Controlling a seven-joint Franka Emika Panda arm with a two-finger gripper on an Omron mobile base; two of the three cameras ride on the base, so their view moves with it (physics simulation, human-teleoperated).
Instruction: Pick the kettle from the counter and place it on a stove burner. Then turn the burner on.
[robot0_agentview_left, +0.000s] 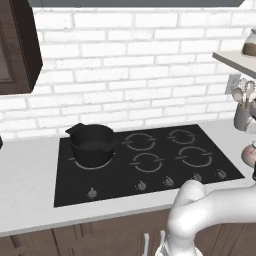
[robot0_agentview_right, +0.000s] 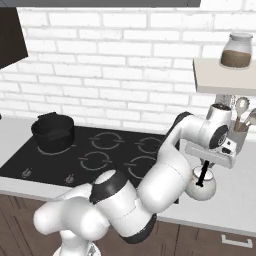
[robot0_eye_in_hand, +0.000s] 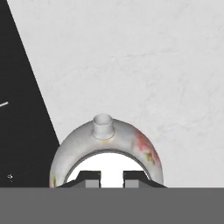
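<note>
The fingers (robot0_eye_in_hand: 109, 178) are just above the kettle, their dark tips cut off at the bottom of the hand view; whether they pinch its thin black handle cannot be told. In the right base view the kettle's (robot0_agentview_right: 205, 186) pale top and black handle show below the hand, along with its rounded belly. The kettle stands on the pale counter (robot0_agentview_right: 235, 200), just beside the black cooktop's (robot0_agentview_left: 150, 160) right edge. A black pot (robot0_agentview_left: 92, 144) covers the rear-left stove burner (robot0_agentview_left: 90, 164), and a utensil holder (robot0_agentview_left: 243, 118) is cropped at the frame edge.
</note>
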